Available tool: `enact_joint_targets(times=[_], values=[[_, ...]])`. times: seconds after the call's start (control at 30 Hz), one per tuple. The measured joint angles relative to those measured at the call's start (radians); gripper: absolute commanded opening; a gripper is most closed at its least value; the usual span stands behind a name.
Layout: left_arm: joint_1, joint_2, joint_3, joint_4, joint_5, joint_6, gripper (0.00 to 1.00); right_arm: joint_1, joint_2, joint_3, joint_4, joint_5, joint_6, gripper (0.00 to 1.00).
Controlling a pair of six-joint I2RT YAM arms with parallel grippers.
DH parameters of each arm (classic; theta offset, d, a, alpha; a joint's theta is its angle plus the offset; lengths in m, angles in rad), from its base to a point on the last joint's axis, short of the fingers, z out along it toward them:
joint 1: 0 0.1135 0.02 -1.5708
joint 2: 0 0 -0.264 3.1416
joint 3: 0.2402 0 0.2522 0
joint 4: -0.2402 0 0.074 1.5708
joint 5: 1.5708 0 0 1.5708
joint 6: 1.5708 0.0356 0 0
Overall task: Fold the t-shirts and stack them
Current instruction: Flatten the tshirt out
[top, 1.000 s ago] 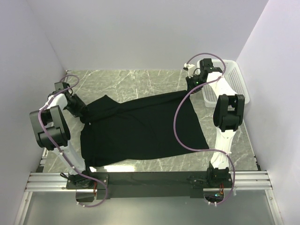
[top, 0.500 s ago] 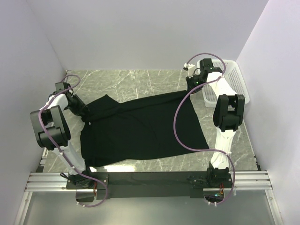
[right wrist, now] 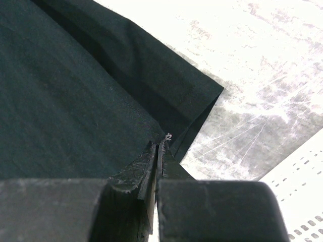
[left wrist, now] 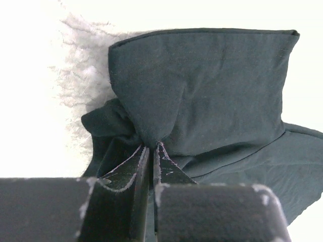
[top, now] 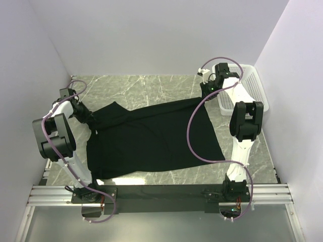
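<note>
Shirt (top: 151, 136) pinched at both ends!
My left pincer (left wrist: 151, 147) clamps bunched cloth; my right pincer (right wrist: 157, 143) nips the hem.

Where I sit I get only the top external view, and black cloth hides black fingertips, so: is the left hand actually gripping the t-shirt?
Observer: Yes. In the left wrist view the left hand is shut on the t-shirt, with cloth bunched into a gather at its tips.
Operator: And the other one?
Observer: The right hand is shut too, pinching the cloth's edge beside a hemmed corner.
Operator: Anything odd at that pinch?
Observer: Only a tiny pale thread curling up right at its tips.
</note>
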Motion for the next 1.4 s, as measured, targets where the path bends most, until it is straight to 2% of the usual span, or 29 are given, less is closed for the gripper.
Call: enact_joint_targets(times=[0.2, 0.3, 0.43, 0.5, 0.6, 0.63, 0.73, 0.9, 1.03, 1.4], values=[[0.000, 0.000, 0.021, -0.001, 0.000, 0.003, 0.24, 0.000, 0.000, 0.000, 0.000, 0.000, 0.000, 0.00], [0.000, 0.000, 0.023, -0.001, 0.000, 0.003, 0.24, 0.000, 0.000, 0.000, 0.000, 0.000, 0.000, 0.00], [0.000, 0.000, 0.023, -0.002, 0.000, 0.003, 0.17, 0.000, 0.000, 0.000, 0.000, 0.000, 0.000, 0.00], [0.000, 0.000, 0.024, -0.004, 0.001, 0.003, 0.17, 0.000, 0.000, 0.000, 0.000, 0.000, 0.000, 0.00], [0.000, 0.000, 0.028, -0.012, 0.004, 0.009, 0.26, 0.000, 0.000, 0.000, 0.000, 0.000, 0.000, 0.00], [0.000, 0.000, 0.029, -0.016, 0.005, 0.012, 0.35, 0.000, 0.000, 0.000, 0.000, 0.000, 0.000, 0.00], [0.000, -0.002, 0.030, -0.034, -0.001, 0.027, 0.42, 0.000, 0.000, 0.001, 0.000, 0.000, 0.000, 0.00], [0.000, -0.028, 0.029, -0.063, -0.020, 0.038, 0.40, 0.000, 0.000, 0.002, 0.000, 0.000, 0.000, 0.00], [0.000, -0.046, 0.029, -0.066, -0.023, 0.037, 0.33, 0.000, 0.002, 0.008, -0.001, 0.000, 0.000, 0.00], [-0.001, -0.047, 0.029, -0.100, -0.027, 0.046, 0.36, 0.000, 0.002, 0.015, 0.000, 0.000, 0.000, 0.00]])
